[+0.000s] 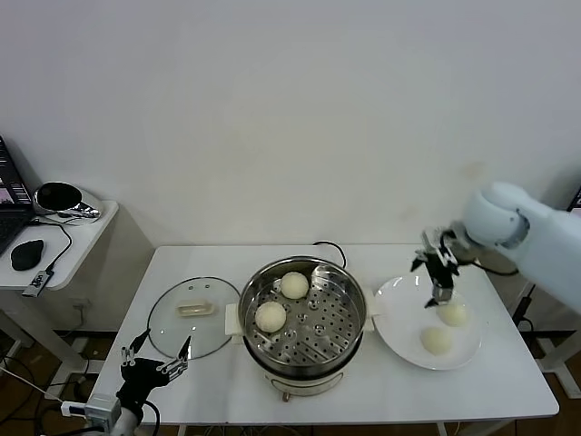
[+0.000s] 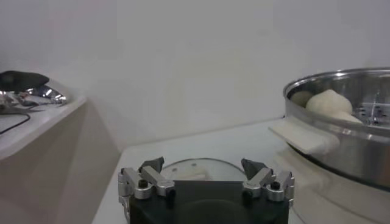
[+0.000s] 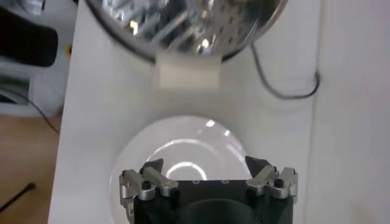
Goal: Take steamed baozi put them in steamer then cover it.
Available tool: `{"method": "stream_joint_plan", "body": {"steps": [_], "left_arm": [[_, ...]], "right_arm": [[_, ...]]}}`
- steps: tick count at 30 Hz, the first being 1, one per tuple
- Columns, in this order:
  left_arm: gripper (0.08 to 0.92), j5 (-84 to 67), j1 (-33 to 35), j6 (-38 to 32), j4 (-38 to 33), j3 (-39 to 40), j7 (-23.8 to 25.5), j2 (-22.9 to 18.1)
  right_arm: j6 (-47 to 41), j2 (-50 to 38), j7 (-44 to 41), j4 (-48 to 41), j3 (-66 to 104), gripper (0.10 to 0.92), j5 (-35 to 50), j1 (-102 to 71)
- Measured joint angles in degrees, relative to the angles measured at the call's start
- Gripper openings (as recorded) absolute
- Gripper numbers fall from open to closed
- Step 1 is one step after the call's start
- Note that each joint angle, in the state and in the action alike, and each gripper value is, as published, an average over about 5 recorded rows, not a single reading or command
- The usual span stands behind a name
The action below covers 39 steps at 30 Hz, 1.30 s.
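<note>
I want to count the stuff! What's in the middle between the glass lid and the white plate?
The steamer, with two baozi inside, stands between the lid and plate, seen in the head view.

Plate's baozi [image 1: 453,313] hidden in right wrist view
</note>
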Motion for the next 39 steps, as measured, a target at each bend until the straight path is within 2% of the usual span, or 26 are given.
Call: {"method": "stream_joint_plan", "body": {"steps": [14,39], "left_arm": [[0.823,0.71,0.71,0.07,1.41,0.44,-0.01,-0.38],[0.823,0.86,0.04,-0.03,4.27,0.24,-0.03,-0.24]], "right_arm": [[4.71,0.47,0.12,-4.88,9.2,0.823,-8.2,-13.83],[8.82,6.32,1.74,-12.56,13.03,0.823,-14.11,-21.08]]}}
